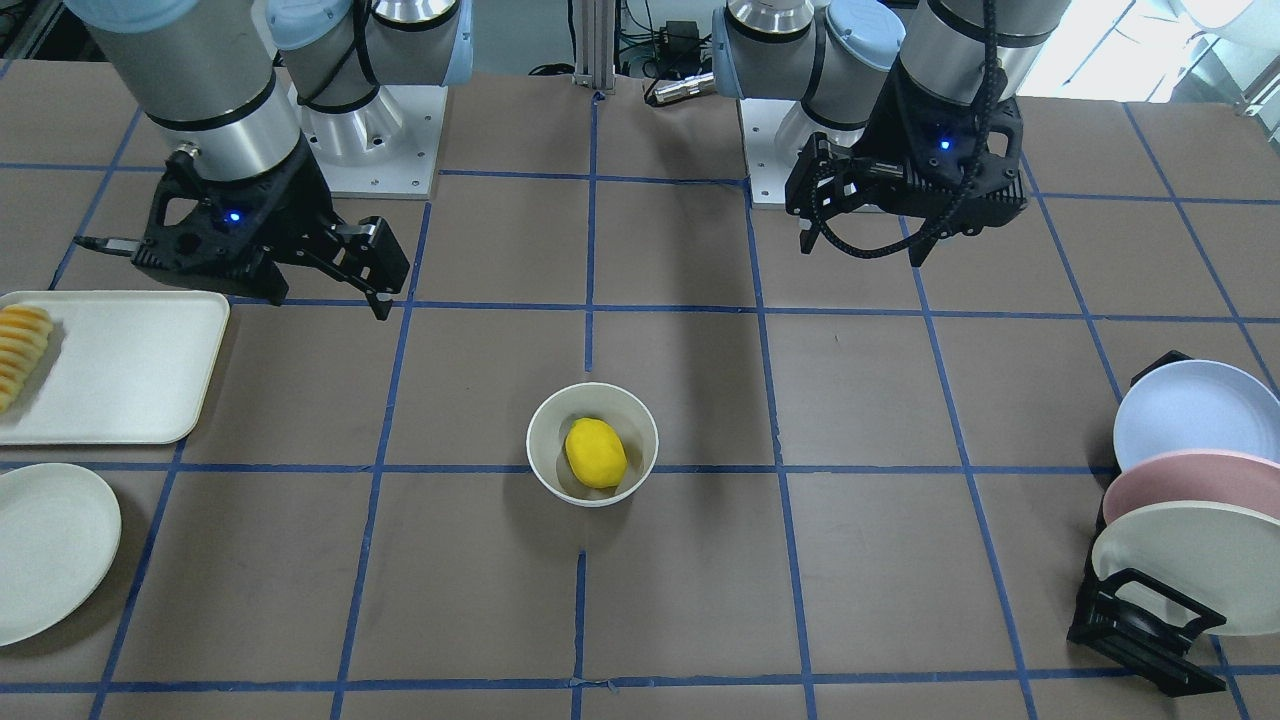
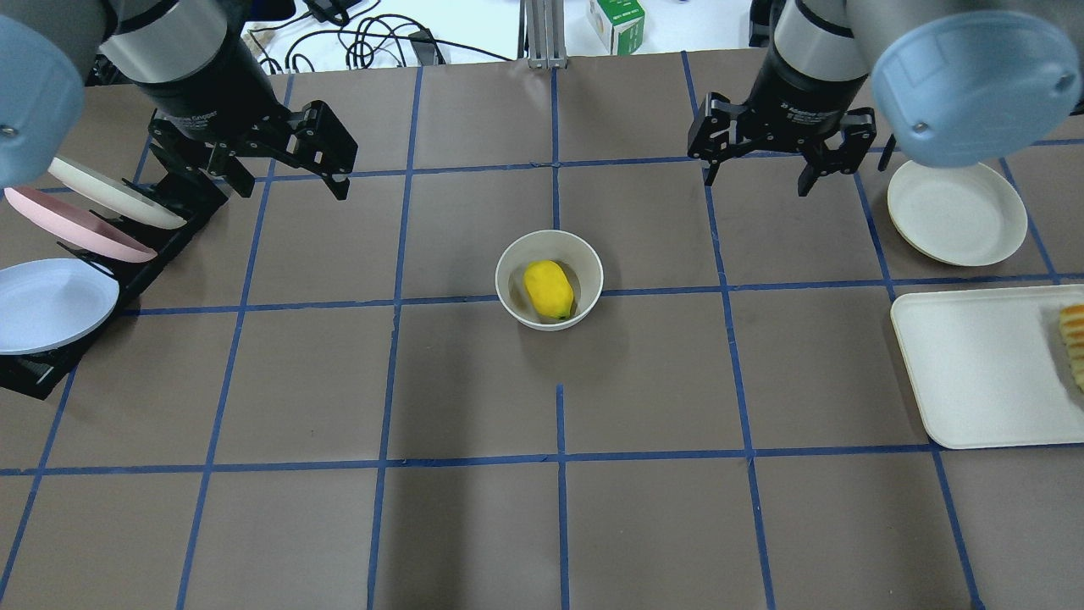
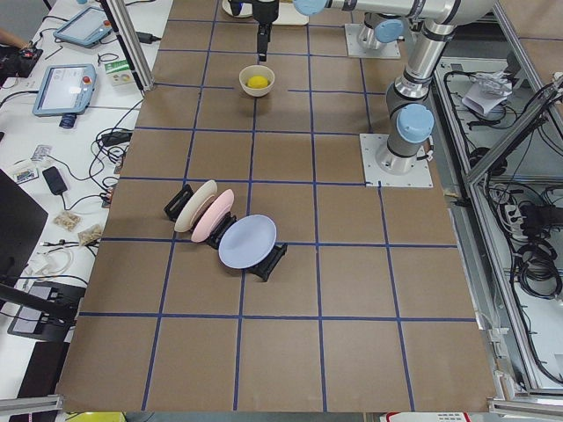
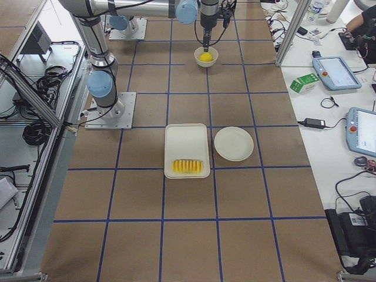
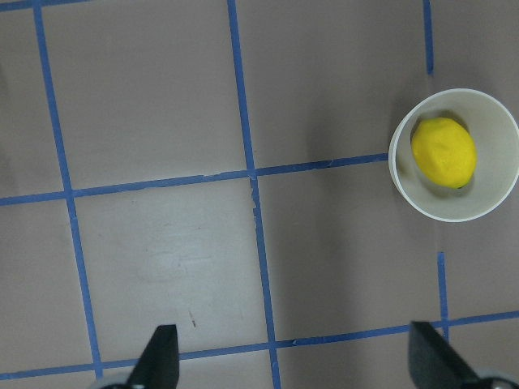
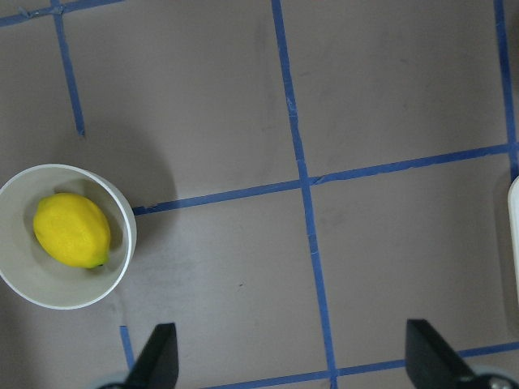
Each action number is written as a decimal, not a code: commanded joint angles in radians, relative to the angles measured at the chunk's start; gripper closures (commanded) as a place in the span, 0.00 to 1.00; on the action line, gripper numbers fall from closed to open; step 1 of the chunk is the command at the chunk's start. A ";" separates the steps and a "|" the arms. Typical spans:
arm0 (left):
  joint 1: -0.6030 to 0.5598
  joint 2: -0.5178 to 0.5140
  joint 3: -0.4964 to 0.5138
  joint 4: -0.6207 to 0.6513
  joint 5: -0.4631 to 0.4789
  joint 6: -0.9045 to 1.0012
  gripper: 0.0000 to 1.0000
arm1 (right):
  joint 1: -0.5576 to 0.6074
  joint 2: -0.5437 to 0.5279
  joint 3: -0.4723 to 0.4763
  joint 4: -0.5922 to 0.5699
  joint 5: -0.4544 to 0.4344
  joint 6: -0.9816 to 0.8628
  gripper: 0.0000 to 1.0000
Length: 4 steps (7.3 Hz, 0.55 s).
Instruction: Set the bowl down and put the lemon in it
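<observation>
— State of the counter (image 2: 474, 525)?
— Brown, gridded in blue tape. Both arms are raised above its far half, one to either side of the centre line, wrists turned down toward the surface.
— Left arm (image 2: 207, 89)?
— It hangs well away from the black plate rack (image 2: 30, 373), which holds a blue, a pink and a cream plate on edge. Its jaws are spread wide with nothing between them; the wrist view shows both tips apart over bare counter.
— Right arm (image 2: 809, 76)?
— It hovers between the bowl and the cream tray. Jaws likewise parted and empty. The cream tray (image 2: 974, 364) lies nearer the robot than the round cream plate, with ridged orange-yellow slices (image 2: 1074, 343) at its outer end.
— The bowl (image 2: 511, 284)?
— Upright near the middle of the counter, sitting across a blue tape line, well apart from both arms.
— And the lemon (image 2: 549, 289)?
— Inside the bowl, lying on its side on the bottom, touched by neither arm.
</observation>
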 commanded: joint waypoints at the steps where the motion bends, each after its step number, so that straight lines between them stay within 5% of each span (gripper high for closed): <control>1: -0.003 0.000 -0.001 0.000 0.001 -0.001 0.00 | -0.059 -0.030 0.009 0.057 -0.020 -0.053 0.00; 4: 0.000 -0.004 -0.003 0.000 -0.005 -0.001 0.00 | -0.056 -0.044 0.012 0.073 -0.020 -0.049 0.00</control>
